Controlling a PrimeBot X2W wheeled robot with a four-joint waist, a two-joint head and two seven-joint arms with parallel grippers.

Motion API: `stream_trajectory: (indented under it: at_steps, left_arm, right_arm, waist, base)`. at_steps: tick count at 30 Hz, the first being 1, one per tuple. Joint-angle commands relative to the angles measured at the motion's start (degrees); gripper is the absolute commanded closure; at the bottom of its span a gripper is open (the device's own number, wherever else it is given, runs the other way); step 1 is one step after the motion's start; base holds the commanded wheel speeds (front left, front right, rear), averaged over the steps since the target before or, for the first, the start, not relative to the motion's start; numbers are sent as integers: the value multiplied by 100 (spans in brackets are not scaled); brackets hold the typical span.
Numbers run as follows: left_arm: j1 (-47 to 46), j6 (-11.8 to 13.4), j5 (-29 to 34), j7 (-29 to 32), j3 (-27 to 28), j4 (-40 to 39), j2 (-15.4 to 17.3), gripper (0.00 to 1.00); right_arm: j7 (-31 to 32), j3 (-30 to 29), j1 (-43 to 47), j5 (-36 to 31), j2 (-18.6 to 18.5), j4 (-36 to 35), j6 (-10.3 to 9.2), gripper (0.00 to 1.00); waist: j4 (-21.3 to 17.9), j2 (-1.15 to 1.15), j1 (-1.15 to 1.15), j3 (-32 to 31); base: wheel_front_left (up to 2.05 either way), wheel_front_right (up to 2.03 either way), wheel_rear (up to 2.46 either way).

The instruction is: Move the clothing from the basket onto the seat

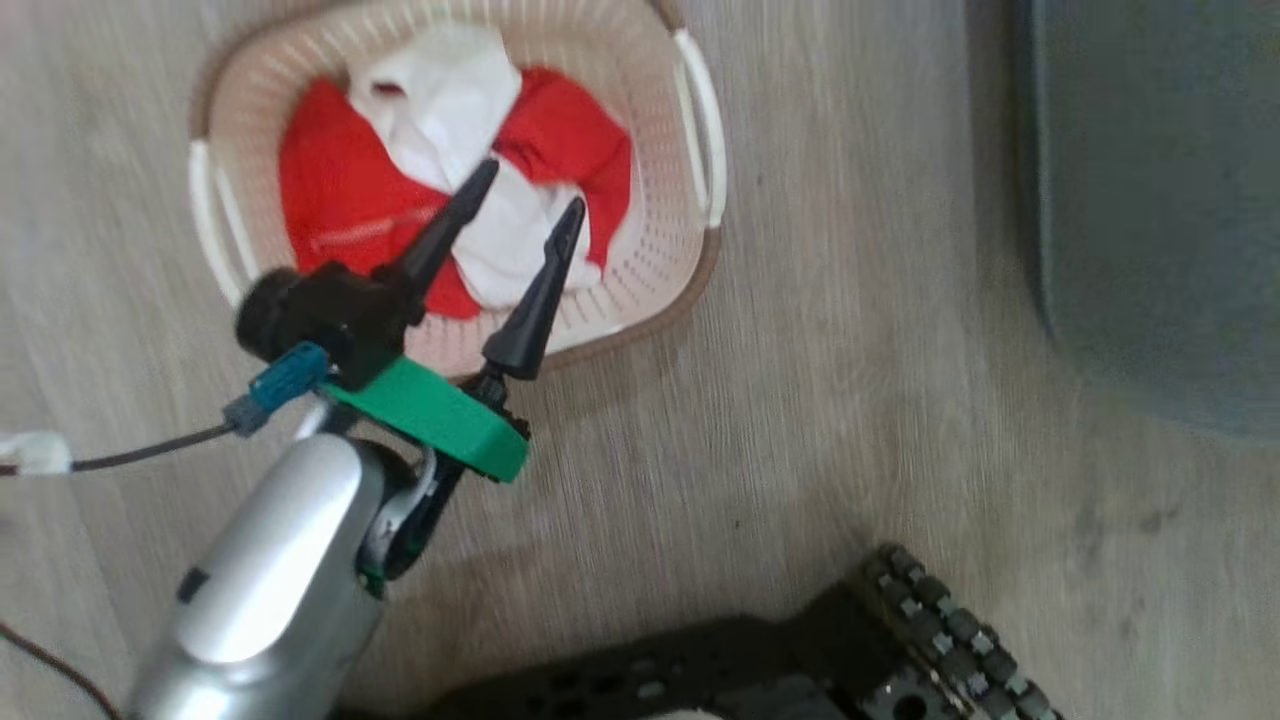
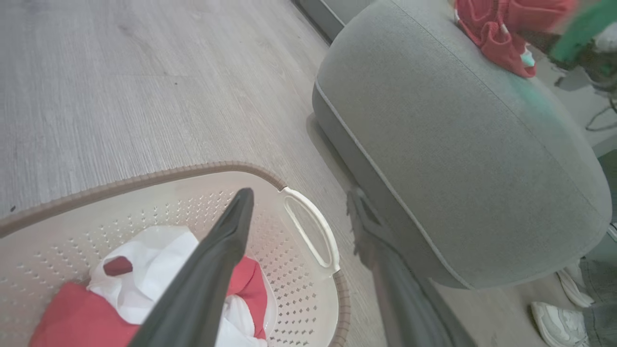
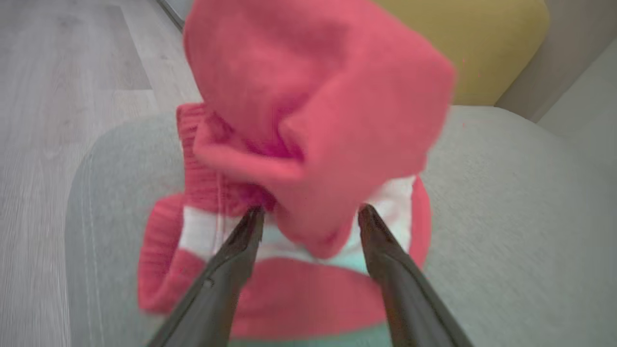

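Your right gripper (image 3: 312, 211) is standing with its fingers spread wide and is gripping nothing, though a loose, blurred fold of the red knit garment (image 3: 299, 111) is drooping between them. That piece is lying bunched on the grey seat (image 3: 511, 202), near its rounded corner. Its ribbed hem (image 3: 197, 183) is turning toward the wrist view's left and its white stripe (image 3: 202, 231) is running crosswise to the fingers. It is too crumpled to be pointing any one way. Your left gripper (image 1: 534, 185) is hovering wide open above the red-and-white clothing (image 1: 340, 190) heaped in the basket (image 1: 655, 270), and the heap's longer spread is running between the two handles (image 1: 700, 130). You are facing two risks, as I judge it. Drawing the right arm back could snag the drooping fold and drag the garment off the seat onto the floor (image 3: 48, 96). A shallow left pinch could take only the white top layer, or catch the basket's perforated wall.
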Motion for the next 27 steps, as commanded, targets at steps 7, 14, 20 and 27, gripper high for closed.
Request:
stream_trajectory:
  at_steps: [7,14,20,27]
  left_arm:
    - [699,-107,-399,-309,382,1095,-448,0]
    - [1383,-129,-282,-333,1060,1649,-758,0]
    - [1727,-184,94,-335,1706,1874,-865,0]
    - [2005,-212,590,-335,2537,1937,-1021,0]
  right_arm:
    - [-36,1537,2563,1236,281,-1292,-2,0]
    - [-36,2652,4840,2166,795,-2464,-2,0]
    - [-36,3458,5902,2224,1143,-3092,-2,0]
    - [-37,3996,6676,2122,1346,-3331,-2,0]
  waist:
    - [502,0,0,-2484]
    - [1074,0,0,-3693]
    - [1405,0,0,-4137]
    - [1619,0,0,-4631]
  base:
    - [0,0,0]
    - [0,0,0]
    - [0,0,0]
    - [0,0,0]
